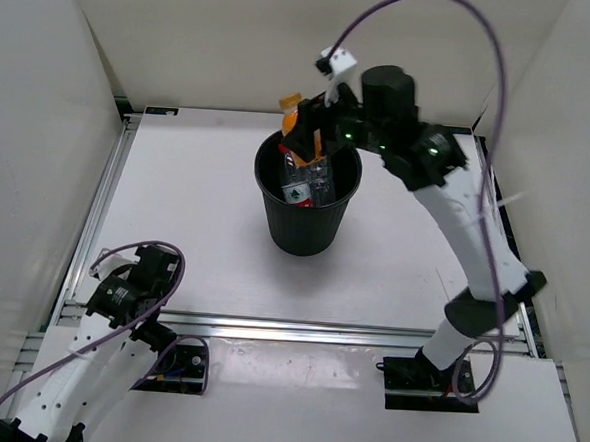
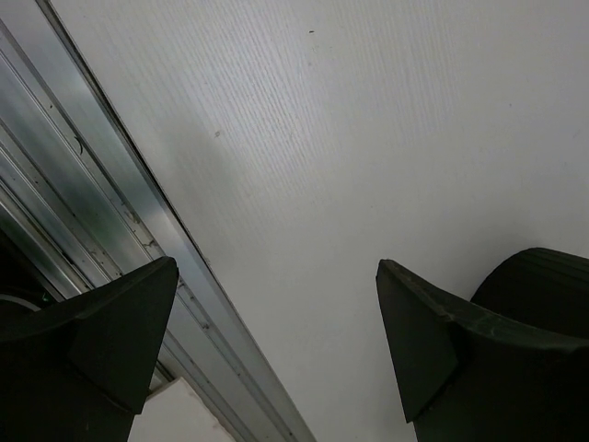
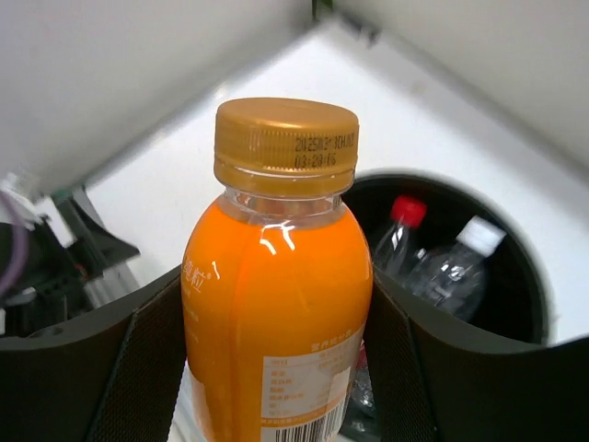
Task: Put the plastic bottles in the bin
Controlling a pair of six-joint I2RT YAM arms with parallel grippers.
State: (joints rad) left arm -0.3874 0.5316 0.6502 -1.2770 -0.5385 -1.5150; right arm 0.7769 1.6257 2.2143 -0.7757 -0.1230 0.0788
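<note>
One bottle in hand: right gripper [image 3: 276,387] clamped on the short orange bottle [image 3: 276,295], jaws narrow against its sides, gold cap up, body close to upright. Held above the bin [image 1: 304,232], about over its far rim as far as the overhead view tells, toward the middle of the far edge of the table [image 1: 198,175]. Inside the bin, seen from the wrist past the held bottle: a red-cap bottle [image 3: 403,221] and a clear white-cap bottle [image 3: 460,258], leaning side by side. From above, more clear plastic and a white label down there; exact count impossible to tell. Outward across the surface: no other bottle lying loose anywhere in the overhead view. Left gripper [image 2: 276,322] parked by the near-left corner, jaws spread wide, nothing between them, hovering over bare surface beside the aluminium rail [image 2: 110,221]. Nearly done, by this reckoning: probably four in, the orange one last and not yet released. Left to do: bring it fully over the opening, lower a little, let go. Worth minding: released too close to the far rim, likely to clip it and bounce out.
</note>
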